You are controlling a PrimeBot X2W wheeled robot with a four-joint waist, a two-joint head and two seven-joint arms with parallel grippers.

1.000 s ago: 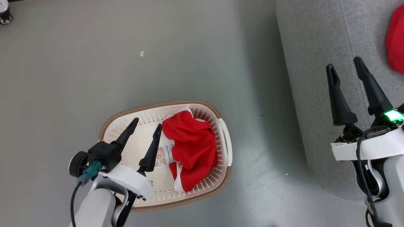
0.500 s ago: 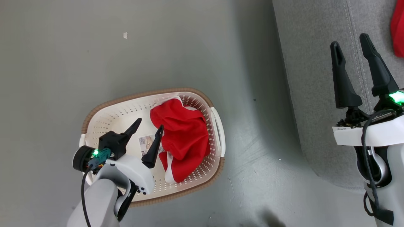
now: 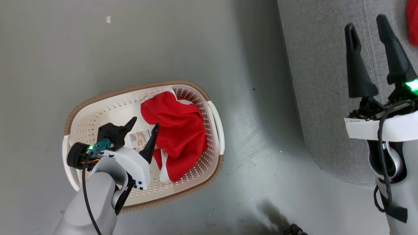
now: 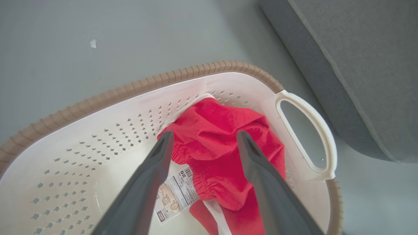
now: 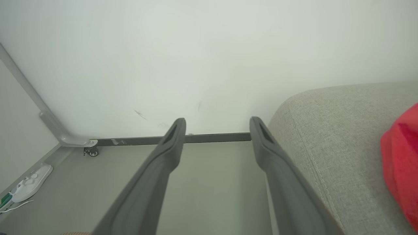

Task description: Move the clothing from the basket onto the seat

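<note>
A crumpled red garment (image 3: pixel 178 133) with white trim is lying in the basket (image 3: pixel 107 107), bunched against the wall on the side nearest the seat (image 3: pixel 320 81). A printed paper label (image 4: pixel 176 195) is lying on the basket bottom just beside it. The left gripper (image 4: pixel 205 135) is coming down above the basket, jaws spread wide with nothing between them. In the left wrist view its fingers are straddling the near fold of cloth, apparently not yet touching it. A second red garment (image 5: pixel 401 156) is already resting on the seat, so the job is looking about half done, and the step in hand is the reach for the remaining piece. The right gripper (image 3: pixel 365 23) is waiting over the seat's edge, likewise spread and empty. Next, the left gripper is going to need to sink into the heap and pinch a thick fold rather than the label. It is then going to have to lift high enough for the hanging cloth to pass over the rim.
</note>
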